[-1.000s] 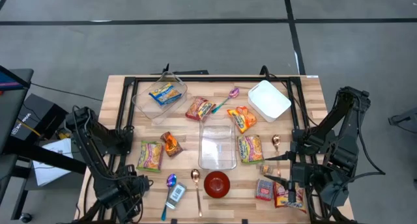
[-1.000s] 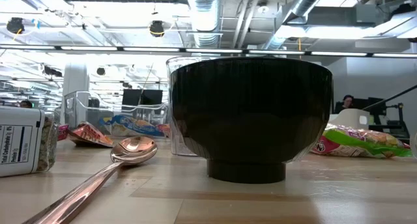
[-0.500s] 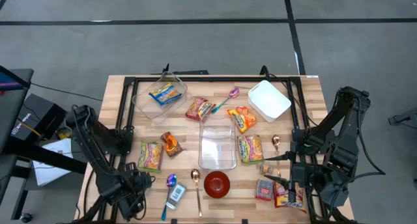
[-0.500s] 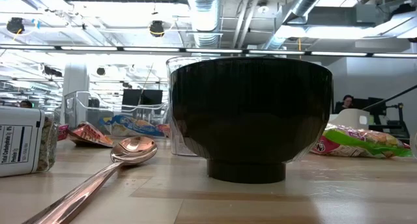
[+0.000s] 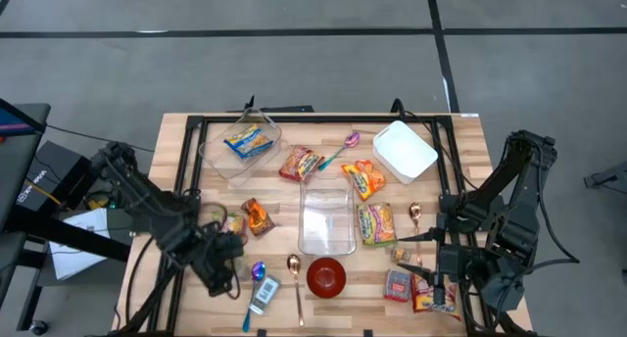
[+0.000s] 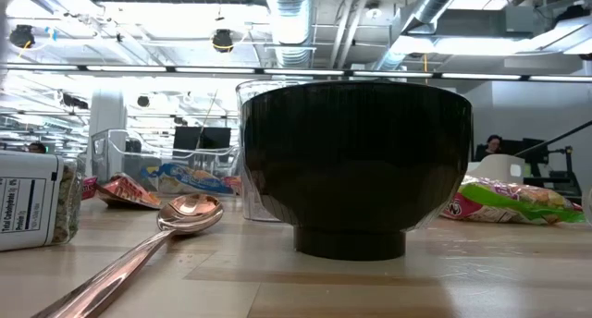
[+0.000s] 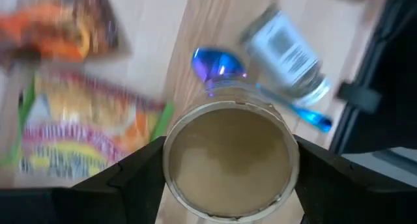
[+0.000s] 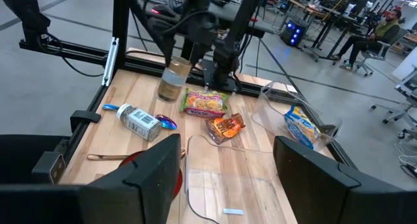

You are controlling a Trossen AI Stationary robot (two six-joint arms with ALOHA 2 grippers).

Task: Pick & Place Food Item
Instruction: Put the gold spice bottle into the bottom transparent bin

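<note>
- Lower left of the high view: left gripper (image 5: 223,259) is clamped on a clear jar of tan food (image 8: 172,81), carried above the green noodle packet (image 5: 225,234). To my eye this is the carry step; next it needs a set-down spot.
- Lower right: right gripper (image 8: 227,142) waits, fingers apart.
- Across the table: four spoons, three tubs, roughly eight packets.

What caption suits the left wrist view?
Left claw holds a jar above a blue spoon and noodle packet.

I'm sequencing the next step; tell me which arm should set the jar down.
Left. The left gripper has its jaws clamped on the jar above the blue spoon; the right gripper sits open and empty at the right edge of the table.
</note>
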